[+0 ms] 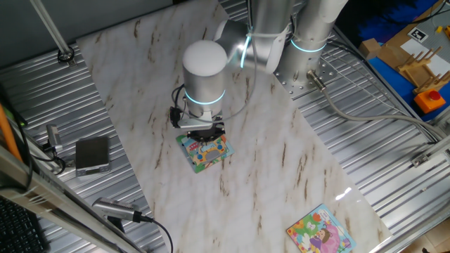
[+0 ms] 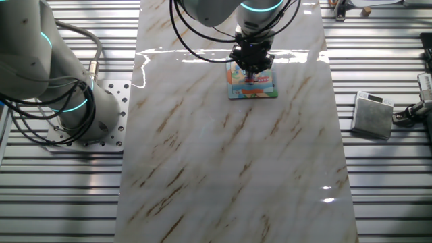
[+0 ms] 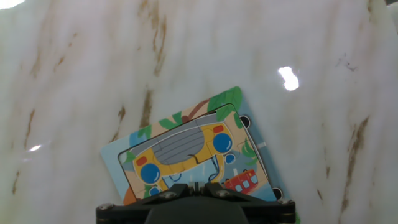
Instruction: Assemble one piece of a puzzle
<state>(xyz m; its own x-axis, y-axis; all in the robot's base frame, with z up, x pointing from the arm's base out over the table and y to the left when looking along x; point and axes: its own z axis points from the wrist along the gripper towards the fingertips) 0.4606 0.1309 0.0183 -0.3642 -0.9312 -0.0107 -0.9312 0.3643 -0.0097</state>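
On the marbled worktop [image 1: 281,161], you will find the puzzle [image 1: 204,152] lying flat near the middle, its light-blue border framing a yellow vehicle, green leaves and a small red vehicle. Directly above it hangs the claw [image 1: 205,133], pointed straight down, with the arm's white cylindrical wrist [image 1: 204,70] and its glowing cyan ring above that.

From the other fixed view, note that the claw [image 2: 251,62] sits over the far edge of the puzzle [image 2: 253,84], and its tips appear to reach the puzzle surface; actual contact cannot be confirmed.

From the hand view, you see the puzzle [image 3: 193,152] tilted against the frame, with the dark claw body [image 3: 196,202] covering its lower edge. The fingertips are hidden there, so you cannot tell whether the closed claw is gripping anything.

The piece cannot be singled out in any view; it may be concealed beneath the claw.

Observe a second puzzle [image 1: 321,231], pink-purple with a green edge, lying well apart at the near corner of the worktop. A small grey box [image 1: 92,154] rests on the ribbed metal surface beside the worktop.
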